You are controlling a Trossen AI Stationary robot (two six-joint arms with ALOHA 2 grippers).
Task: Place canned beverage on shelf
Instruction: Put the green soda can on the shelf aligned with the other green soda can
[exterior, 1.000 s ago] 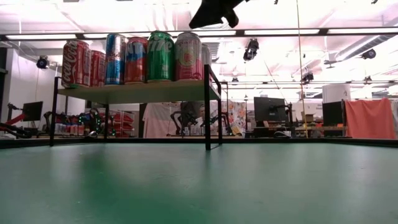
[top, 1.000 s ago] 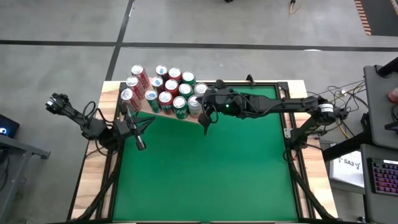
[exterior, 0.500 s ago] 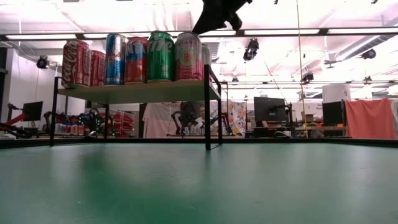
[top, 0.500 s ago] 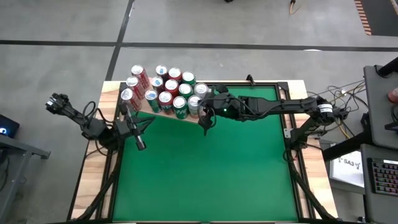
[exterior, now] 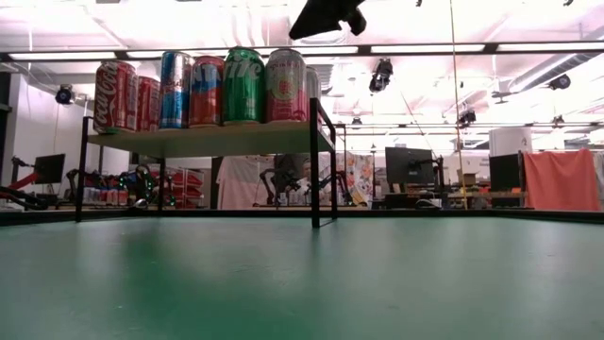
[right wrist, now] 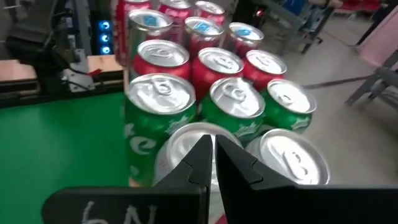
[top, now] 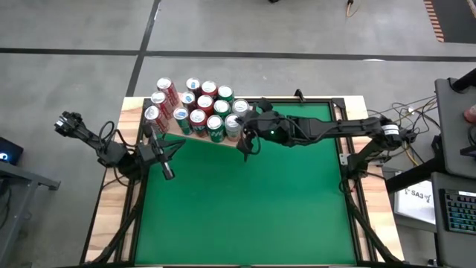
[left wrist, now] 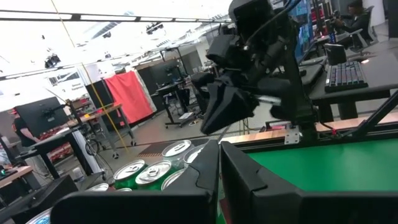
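Several cans (top: 197, 108) stand upright in tight rows on the shelf (exterior: 208, 140), a pale board on dark legs at the table's far left. In the right wrist view their tops (right wrist: 217, 87) fill the picture. My right gripper (top: 246, 146) hovers shut and empty above the shelf's right end. In the low view it (exterior: 326, 14) hangs clear above the can tops (exterior: 226, 87), and its shut fingers (right wrist: 213, 149) point over the nearest silver-topped can. My left gripper (top: 169, 173) waits shut and empty by the table's left edge, in front of the shelf, and looks toward the right gripper (left wrist: 230, 106).
The green table surface (top: 245, 208) stretches bare from the shelf to the near and right edges, inside a dark frame (top: 346, 160). The shelf's dark end post (exterior: 314, 161) stands on the table below my right gripper. Beyond the right edge are a keyboard (top: 460, 212) and cables.
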